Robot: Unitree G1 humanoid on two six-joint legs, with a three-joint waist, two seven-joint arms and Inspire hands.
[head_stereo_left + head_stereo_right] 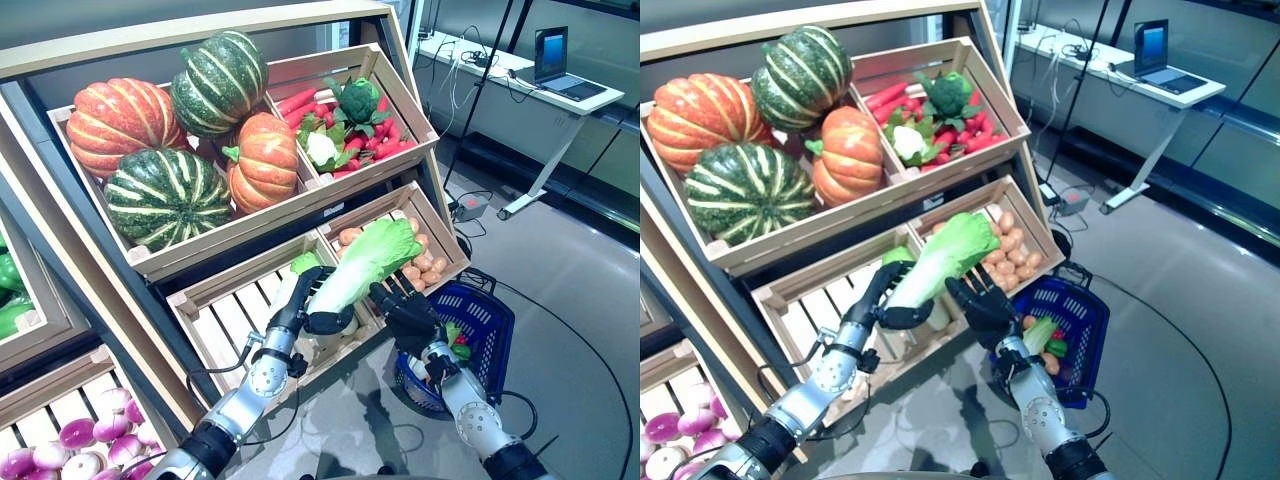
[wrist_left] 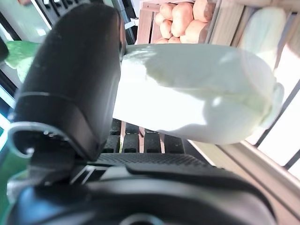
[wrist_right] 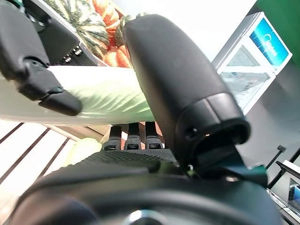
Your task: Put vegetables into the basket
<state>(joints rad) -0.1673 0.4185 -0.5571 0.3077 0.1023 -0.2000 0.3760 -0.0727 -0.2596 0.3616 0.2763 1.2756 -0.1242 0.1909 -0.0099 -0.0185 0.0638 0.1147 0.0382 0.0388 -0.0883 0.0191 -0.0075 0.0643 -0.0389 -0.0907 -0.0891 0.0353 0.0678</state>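
Napa cabbage (image 1: pixel 362 262) is held in the air in front of the lower crates of a slanted wooden produce stand (image 1: pixel 110 40), its white stalk end low and its green leafy end raised toward the potato crate (image 1: pixel 432 222). The left hand (image 1: pixel 318 300) is curled round the pale stalk end, thumb on one side and fingers on the other, as the left wrist view confirms. The right hand (image 1: pixel 405 308) is seen at the cabbage's other side, near the middle of its length; its fingers reach up against the leaf and its thumb lies across the near face in the right wrist view, but it is still open, not yet closed round the cabbage. Below the left hand a slatted crate (image 1: pixel 225 310) is seen, with another pale cabbage (image 1: pixel 896 257) partly hidden behind the held one. Potatoes (image 1: pixel 425 268) fill the crate just beside it, at the stand's right end.

A blue plastic basket (image 1: pixel 495 325) stands on the floor by the stand's lower right corner, under and beyond the right arm, and some vegetables (image 1: pixel 1042 340) are already lying in it. On the shelf above, striped green and orange pumpkins (image 1: pixel 165 125) fill one crate, and carrots, broccoli and cauliflower (image 1: pixel 345 125) the next. Purple-and-white turnips (image 1: pixel 80 440) lie in a crate at the lower left.
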